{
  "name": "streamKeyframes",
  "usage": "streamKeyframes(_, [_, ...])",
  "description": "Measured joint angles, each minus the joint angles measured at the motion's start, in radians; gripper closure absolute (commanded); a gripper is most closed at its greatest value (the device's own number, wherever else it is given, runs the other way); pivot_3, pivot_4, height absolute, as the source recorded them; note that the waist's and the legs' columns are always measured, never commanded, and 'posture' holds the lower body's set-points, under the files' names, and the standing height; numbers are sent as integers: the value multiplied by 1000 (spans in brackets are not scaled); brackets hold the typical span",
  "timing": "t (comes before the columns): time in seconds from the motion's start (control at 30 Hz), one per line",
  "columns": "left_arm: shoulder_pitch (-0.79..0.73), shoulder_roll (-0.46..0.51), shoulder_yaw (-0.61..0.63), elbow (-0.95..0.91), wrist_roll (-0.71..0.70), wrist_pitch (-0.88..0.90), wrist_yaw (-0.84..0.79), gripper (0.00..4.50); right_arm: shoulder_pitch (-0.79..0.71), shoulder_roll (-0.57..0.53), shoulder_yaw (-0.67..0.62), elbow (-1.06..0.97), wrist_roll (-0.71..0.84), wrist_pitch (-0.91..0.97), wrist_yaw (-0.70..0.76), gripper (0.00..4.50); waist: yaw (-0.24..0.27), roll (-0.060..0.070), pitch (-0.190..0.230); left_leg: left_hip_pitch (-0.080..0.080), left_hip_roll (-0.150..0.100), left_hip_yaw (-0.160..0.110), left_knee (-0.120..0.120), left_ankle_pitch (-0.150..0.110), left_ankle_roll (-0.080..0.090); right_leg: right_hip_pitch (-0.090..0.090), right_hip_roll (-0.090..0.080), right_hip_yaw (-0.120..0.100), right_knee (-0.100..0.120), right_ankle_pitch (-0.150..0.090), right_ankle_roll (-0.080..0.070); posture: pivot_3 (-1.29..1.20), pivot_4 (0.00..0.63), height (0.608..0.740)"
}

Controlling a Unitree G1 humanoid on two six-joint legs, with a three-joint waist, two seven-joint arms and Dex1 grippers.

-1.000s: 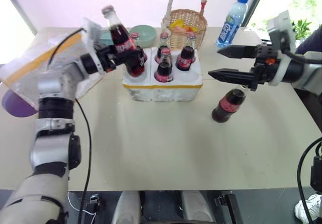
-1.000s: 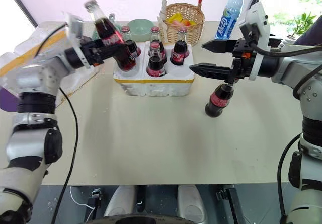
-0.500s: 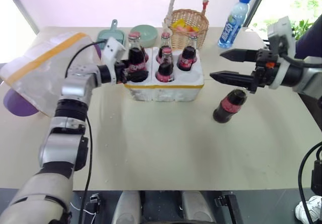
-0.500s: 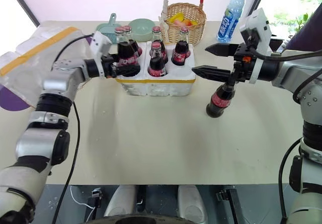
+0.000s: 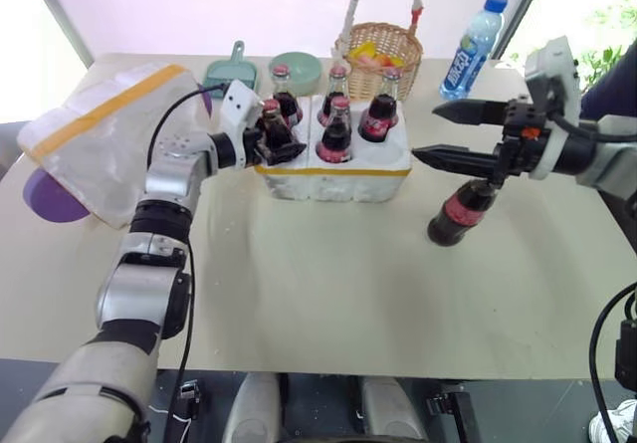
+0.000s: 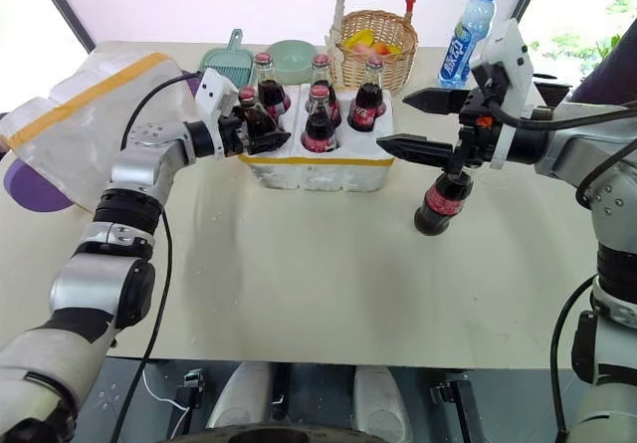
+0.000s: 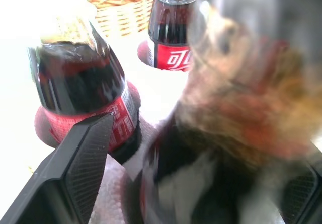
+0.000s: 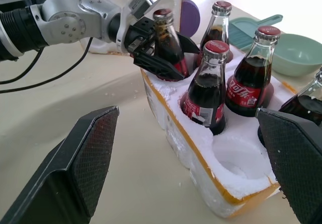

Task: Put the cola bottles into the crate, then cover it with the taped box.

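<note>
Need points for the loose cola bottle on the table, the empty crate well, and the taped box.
loose cola bottle (image 5: 460,212): left eye view, on its red label.
empty crate well (image 8: 240,163): right wrist view, on the floor of the open hole.
taped box (image 5: 95,114): left eye view, on its yellow tape stripe.

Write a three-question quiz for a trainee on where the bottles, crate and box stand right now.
1. How many cola bottles stand in the crate?
2. True or false: the taped box already covers the crate.
3. The lone cola bottle outside the crate is: A upright beneath the right gripper; B inside the taped box; C lying on top of the crate.
Key: 1 five; 2 false; 3 A.
</note>
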Motion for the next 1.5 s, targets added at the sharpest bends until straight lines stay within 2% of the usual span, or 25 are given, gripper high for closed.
streamKeyframes(0.17, [28,69,98,-156,-176,234,-94,35,54,-29,-118,-62,81,42,-1,0,-7,-1,1,-4,1,-1,-1,0,0,-5,0,0,0,0,0,0,150,740])
streamKeyframes(0.3, [25,194,185,-335,-337,411,-185,35,165,-67,-285,-178,232,118,1,0,-20,-1,1,-4,1,-1,-2,0,0,-4,0,0,-1,0,0,0,150,740])
streamKeyframes(0.37, [33,250,203,-438,-412,480,-248,35,254,-75,-377,-230,307,163,-12,0,-21,-1,1,-2,1,0,-2,0,0,-2,0,0,-1,0,0,0,150,740])
streamKeyframes(0.47, [133,341,189,-607,-489,540,-365,35,427,-74,-502,-313,370,209,-39,0,-23,-1,1,2,1,0,-2,0,0,1,0,0,-1,0,0,0,150,740])
streamKeyframes(0.53, [213,379,141,-700,-488,543,-412,35,587,-63,-581,-374,349,206,-46,0,-18,-1,0,5,1,-1,-2,0,0,5,0,0,-1,-1,-1,0,150,740])
streamKeyframes(0.63, [291,380,41,-776,-446,499,-430,35,802,-18,-586,-413,244,167,-48,0,-17,-2,0,12,1,-1,-2,0,0,15,0,-1,-8,-3,-4,0,150,740])
streamKeyframes(0.77, [294,332,-35,-780,-380,427,-396,35,920,26,-573,-410,95,48,-81,0,-24,-2,0,14,1,1,-2,0,0,16,0,1,-8,-3,-4,0,150,740])
streamKeyframes(0.97, [286,226,-75,-765,-337,383,-315,35,897,207,-439,-383,-34,-66,-262,0,-26,-2,0,15,2,0,-4,0,0,15,2,1,-8,-1,-1,0,150,740])
streamKeyframes(1.1, [284,197,-76,-759,-325,376,-280,35,873,340,-360,-356,-73,-137,-350,0,-26,-2,0,14,2,0,-4,0,0,15,2,1,-8,-1,-1,0,150,740])
streamKeyframes(1.3, [284,176,-76,-756,-317,369,-251,35,756,384,-320,-262,-106,-210,-429,0,-25,-2,0,15,1,0,-4,0,0,15,2,1,-8,-1,-1,0,150,740])
streamKeyframes(1.5, [283,173,-76,-751,-317,370,-243,35,674,385,-286,-176,-89,-233,-400,0,-25,-2,0,15,1,0,-5,0,0,15,2,1,-8,-1,-1,0,150,740])
